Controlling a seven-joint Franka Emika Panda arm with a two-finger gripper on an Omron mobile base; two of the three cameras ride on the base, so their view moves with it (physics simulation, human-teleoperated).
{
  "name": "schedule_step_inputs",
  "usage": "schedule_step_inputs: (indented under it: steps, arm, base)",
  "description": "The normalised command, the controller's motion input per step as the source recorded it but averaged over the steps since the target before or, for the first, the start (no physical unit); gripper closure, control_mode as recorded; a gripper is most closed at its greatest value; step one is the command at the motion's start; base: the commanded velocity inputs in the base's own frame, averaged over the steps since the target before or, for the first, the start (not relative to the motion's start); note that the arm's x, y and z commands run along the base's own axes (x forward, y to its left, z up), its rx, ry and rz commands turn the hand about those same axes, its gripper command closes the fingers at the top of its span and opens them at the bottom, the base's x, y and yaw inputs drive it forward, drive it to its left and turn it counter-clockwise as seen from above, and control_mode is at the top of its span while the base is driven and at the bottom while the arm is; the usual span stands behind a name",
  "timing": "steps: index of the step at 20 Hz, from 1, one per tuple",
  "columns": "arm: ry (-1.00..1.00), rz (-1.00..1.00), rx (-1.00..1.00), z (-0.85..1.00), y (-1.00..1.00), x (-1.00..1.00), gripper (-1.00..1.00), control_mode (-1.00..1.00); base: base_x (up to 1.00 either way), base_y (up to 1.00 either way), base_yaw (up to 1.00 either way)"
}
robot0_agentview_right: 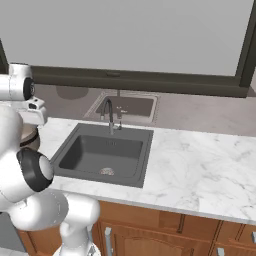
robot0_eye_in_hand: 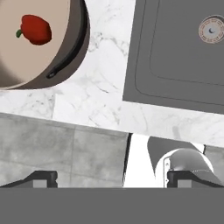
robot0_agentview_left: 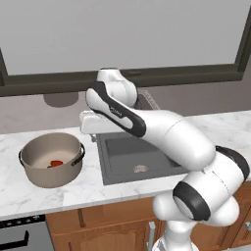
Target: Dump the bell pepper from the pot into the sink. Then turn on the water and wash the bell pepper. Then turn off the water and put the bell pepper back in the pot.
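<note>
The beige pot [robot0_agentview_left: 34, 169] with dark side handles stands on the marble counter left of the sink [robot0_agentview_left: 122, 157]. The small red bell pepper [robot0_agentview_left: 56, 163] lies on the pot's floor; the hand view looks straight down on the bell pepper [robot0_eye_in_hand: 35, 29] inside the pot [robot0_eye_in_hand: 75, 46]. The dark grey sink [robot0_eye_in_hand: 175, 57] has a round metal drain [robot0_eye_in_hand: 211, 29]. My gripper [robot0_eye_in_hand: 113, 179] hovers open and empty above the counter strip between pot and sink, its fingertips [robot0_eye_in_hand: 41, 178] wide apart. From the left base camera the gripper [robot0_agentview_left: 92, 133] is to the right of the pot.
The curved faucet [robot0_agentview_right: 108, 112] rises at the sink's back edge, with the sink's reflection in the shiny backsplash behind it. A wide window spans the wall. Marble counter [robot0_agentview_right: 200, 165] stretches right of the sink. A stove corner [robot0_agentview_left: 19, 235] sits lower left.
</note>
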Motion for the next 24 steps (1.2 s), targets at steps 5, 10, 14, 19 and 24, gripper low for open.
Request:
schedule_step_inputs:
  steps: [5,10,14,19,24]
  arm:
    - [0.06,-0.02,0.0,-0.27,0.29,0.3,-1.0,-1.0]
    - [0.0,-0.03,0.0,-0.18,0.3,0.24,-1.0,-1.0]
    - [0.0,-0.03,-0.02,-0.23,0.26,0.24,-1.0,-1.0]
    - [-0.01,-0.03,-0.02,-0.25,0.14,0.23,-1.0,-1.0]
    - [-0.03,-0.03,-0.02,-0.26,0.05,0.23,-1.0,-1.0]
  base:
    - [0.0,0.0,0.0]
    - [0.0,0.0,0.0]
    - [0.0,0.0,0.0]
    - [0.0,0.0,0.0]
    - [0.0,0.0,0.0]
